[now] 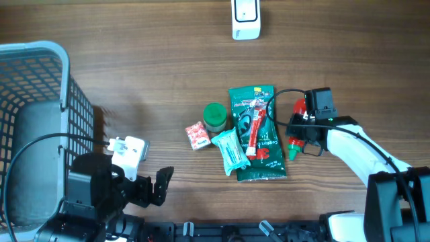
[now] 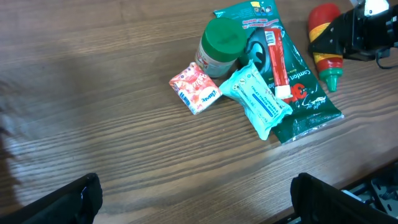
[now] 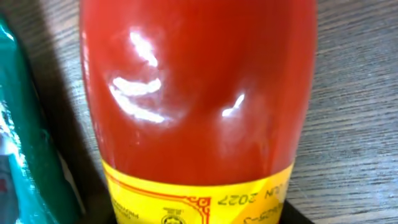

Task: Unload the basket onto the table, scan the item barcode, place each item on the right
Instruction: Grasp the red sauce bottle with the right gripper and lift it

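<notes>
Glossy red bottle (image 3: 199,81), wood-grain table (image 3: 354,93)

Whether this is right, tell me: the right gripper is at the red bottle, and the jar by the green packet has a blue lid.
The lid is green, not blue; the left wrist view shows it. Otherwise right: right gripper at the red bottle, jar by the green packet.

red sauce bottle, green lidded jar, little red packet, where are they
red sauce bottle (image 3: 199,81), right wrist view, on its red body
green lidded jar (image 2: 225,38), left wrist view, on its lid
little red packet (image 2: 196,90), left wrist view, on its middle
</notes>
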Robot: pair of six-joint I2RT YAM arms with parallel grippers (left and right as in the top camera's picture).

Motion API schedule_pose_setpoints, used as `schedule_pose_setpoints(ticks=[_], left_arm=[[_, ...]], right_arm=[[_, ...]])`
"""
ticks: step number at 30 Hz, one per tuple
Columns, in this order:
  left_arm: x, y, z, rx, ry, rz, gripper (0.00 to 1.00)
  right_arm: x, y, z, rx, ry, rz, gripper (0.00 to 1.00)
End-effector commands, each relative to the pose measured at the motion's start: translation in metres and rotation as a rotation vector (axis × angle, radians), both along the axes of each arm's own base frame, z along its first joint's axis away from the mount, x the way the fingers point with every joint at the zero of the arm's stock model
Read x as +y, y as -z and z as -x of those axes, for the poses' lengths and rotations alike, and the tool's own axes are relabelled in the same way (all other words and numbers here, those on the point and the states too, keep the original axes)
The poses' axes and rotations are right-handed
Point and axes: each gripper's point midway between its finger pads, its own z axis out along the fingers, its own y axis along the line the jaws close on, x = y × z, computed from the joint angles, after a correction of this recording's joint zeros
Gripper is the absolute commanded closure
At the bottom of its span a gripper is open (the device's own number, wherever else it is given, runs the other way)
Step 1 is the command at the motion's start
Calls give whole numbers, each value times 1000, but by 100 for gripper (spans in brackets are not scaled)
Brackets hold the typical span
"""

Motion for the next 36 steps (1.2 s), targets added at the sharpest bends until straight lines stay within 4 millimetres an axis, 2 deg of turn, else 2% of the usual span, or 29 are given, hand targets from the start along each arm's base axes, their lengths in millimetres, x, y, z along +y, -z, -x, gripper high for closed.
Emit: schedule_pose_setpoints(ticks=[1,3,5,6,9,11,14,17,21,23,24,25,26,27,28,29,30,31,32,34,36], left_arm=[[1,-2,-1,-15,6,-11,0],[1,-2,-1,-15,6,-11,0],[1,-2,-1,-15,6,-11,0],[1,-2,-1,-15,6,-10,0],[1,-2,-1,-15,6,-10,0],[1,-2,-1,-15,6,-10,0],[1,-2,-1,-15,6,-11,0],[1,-2,-1,-15,6,-10,0],[1,-2,-1,-15,6,-11,0],[1,-2,-1,-15,6,-10,0],[1,-2,-1,-15,6,-10,0],[1,-2,-1,-15,6,-11,0],[1,-2,-1,-15,6,-10,0],[1,-2,-1,-15,6,-11,0],[1,-2,-1,-15,6,-10,0],[1,-2,-1,-15,6,-11,0],[1,-2,-1,-15,6,-10,0],[1,-2,-1,-15,6,-10,0],[1,-2,-1,-15,6,-11,0],[1,-2,-1,-15,6,-11,0],[1,-2,-1,-15,6,-10,0]], right_arm=[[38,-19,-7,9,-102,-191,63],[64,-58,-14,12,-158,-344,71],[77,-97,-10,36,-212,-460,72],[94,-126,-1,48,-294,-594,71],[130,-185,24,65,-417,-1006,71],[142,-221,33,62,-472,-1225,71],[145,-255,42,57,-524,-1424,71],[145,-264,44,88,-511,-1486,71],[145,-265,42,329,-305,-1527,75],[146,-262,35,281,-336,-1493,75],[146,-248,21,181,-361,-1386,75],[144,-226,5,53,-384,-1222,73],[136,-202,-8,-3,-350,-1063,70],[113,-163,-18,32,-186,-837,70],[101,-147,-14,91,-86,-762,71],[101,-143,-6,142,-52,-767,71],[109,-149,2,177,-69,-829,71],[113,-154,6,194,-74,-866,71],[109,-149,4,209,-21,-843,69],[71,-115,-9,213,250,-608,66],[9,-84,-14,149,585,-302,67]])
